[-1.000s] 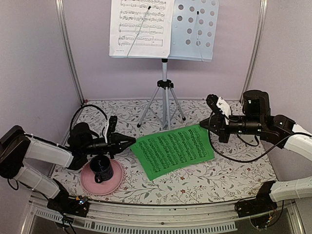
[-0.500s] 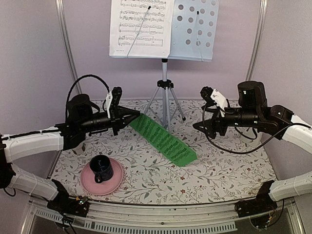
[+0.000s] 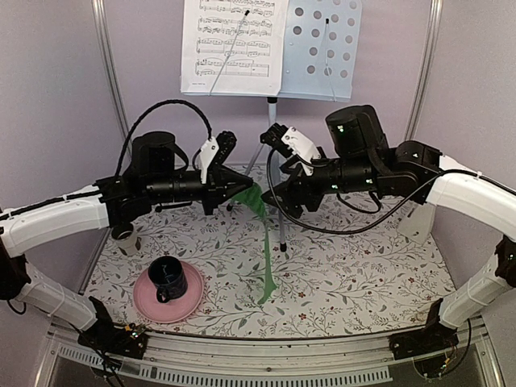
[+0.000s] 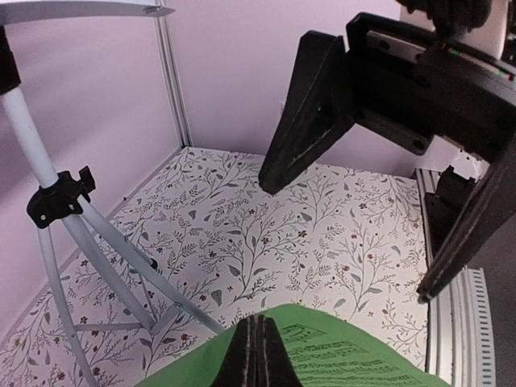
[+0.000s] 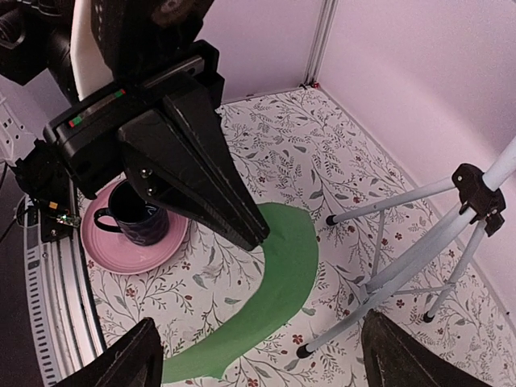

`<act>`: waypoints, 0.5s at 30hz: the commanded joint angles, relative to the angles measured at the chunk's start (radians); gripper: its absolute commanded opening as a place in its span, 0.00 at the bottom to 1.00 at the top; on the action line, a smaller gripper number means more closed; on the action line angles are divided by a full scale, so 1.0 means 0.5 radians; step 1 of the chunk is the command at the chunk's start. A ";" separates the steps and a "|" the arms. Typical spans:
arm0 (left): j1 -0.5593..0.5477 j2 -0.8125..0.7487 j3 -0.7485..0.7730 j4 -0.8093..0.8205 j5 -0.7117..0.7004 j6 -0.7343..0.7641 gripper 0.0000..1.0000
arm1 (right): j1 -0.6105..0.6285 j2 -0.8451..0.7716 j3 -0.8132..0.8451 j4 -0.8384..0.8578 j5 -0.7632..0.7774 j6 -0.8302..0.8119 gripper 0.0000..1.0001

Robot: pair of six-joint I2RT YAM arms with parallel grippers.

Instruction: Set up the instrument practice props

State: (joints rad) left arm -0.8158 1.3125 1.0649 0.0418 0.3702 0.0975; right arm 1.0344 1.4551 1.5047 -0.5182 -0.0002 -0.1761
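Note:
My left gripper is shut on the top edge of the green sheet of music, which hangs down to the table, curled and edge-on. The left wrist view shows the closed fingertips pinching that sheet. Facing them from the right, my right gripper is open, with nothing between its jaws and the sheet's top just ahead. Seen from the right wrist, the sheet shows ahead, between its spread fingers. At the back, the pale-blue music stand carries the white sheet of music.
The stand's silver tripod rises just behind both grippers. A dark mug on a pink plate sits front left, a small beige cup at the left edge. A white object shows behind my right arm.
My left gripper lifted the green sheet off the table and carried it right and up; it now hangs vertically. My right arm swung left toward it with its jaws opened.

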 commanded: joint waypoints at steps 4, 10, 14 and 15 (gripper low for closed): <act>-0.061 0.062 0.121 -0.176 -0.112 0.040 0.00 | 0.080 0.034 0.070 -0.025 0.172 0.515 0.84; -0.087 0.080 0.164 -0.173 -0.111 0.049 0.00 | 0.094 0.179 0.026 -0.071 0.284 0.647 0.77; -0.095 0.089 0.181 -0.173 -0.119 0.057 0.00 | 0.095 0.296 0.065 -0.211 0.373 0.641 0.73; -0.097 0.092 0.187 -0.173 -0.111 0.058 0.00 | 0.096 0.329 0.081 -0.245 0.391 0.642 0.71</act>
State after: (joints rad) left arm -0.8471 1.3449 1.1282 -0.0360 0.3225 0.1108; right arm 1.0744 1.5661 1.5192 -0.5602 0.1276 0.1143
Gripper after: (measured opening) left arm 0.006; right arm 0.738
